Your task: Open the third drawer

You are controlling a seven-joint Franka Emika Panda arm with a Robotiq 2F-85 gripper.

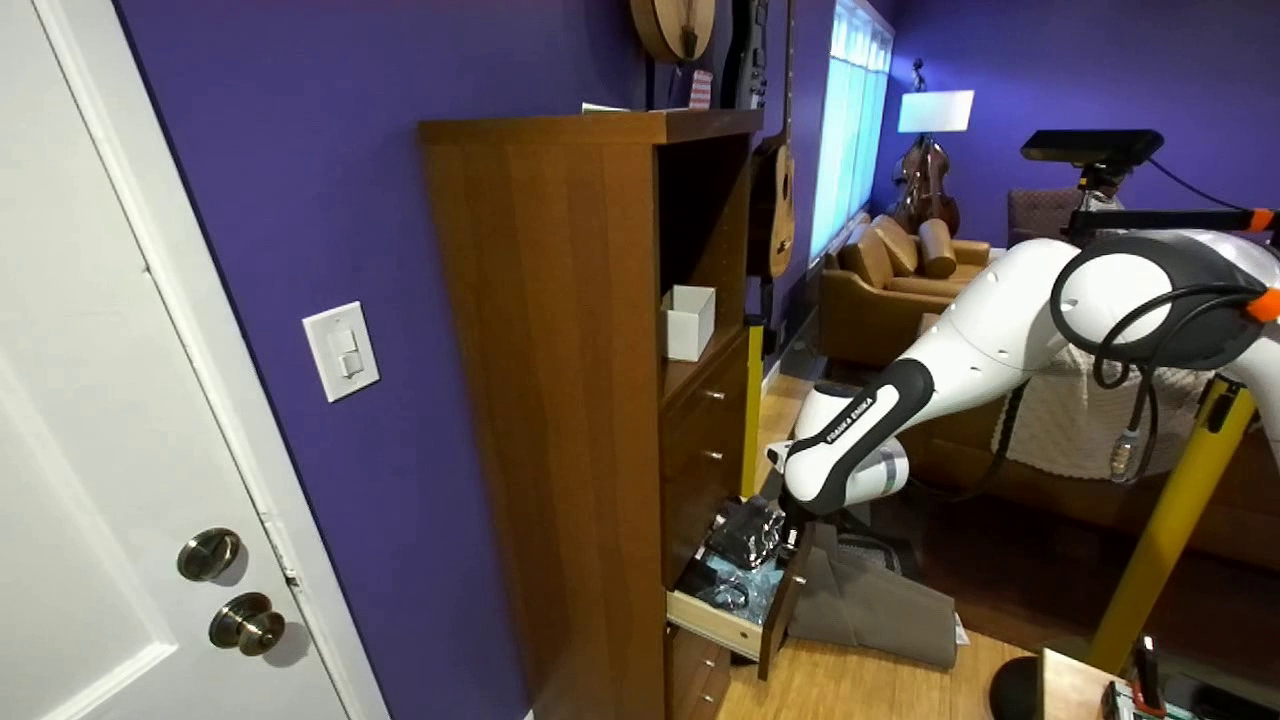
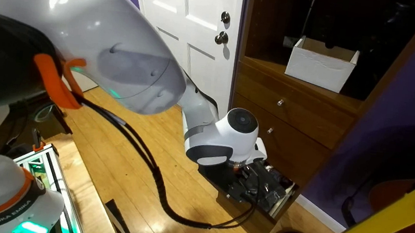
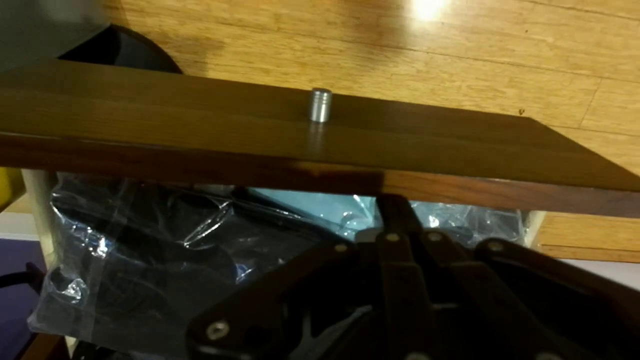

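Wrist view: the gripper, fingers together and empty, sits just behind the front of the open third drawer

The third drawer is open: it is pulled out, so that its inside can be seen from above. In both exterior views it lies in the lower part of the frame, to the right of the middle. Its front is medium brown; in the wrist view this board goes across the whole width, mostly in the upper half, and slopes slightly down to the right. The knob, a small silver-coloured cylinder with fine grooves, stands on it near the top middle. Below the front, the pale light-wood sides appear as narrow strips, one at left and one at right.
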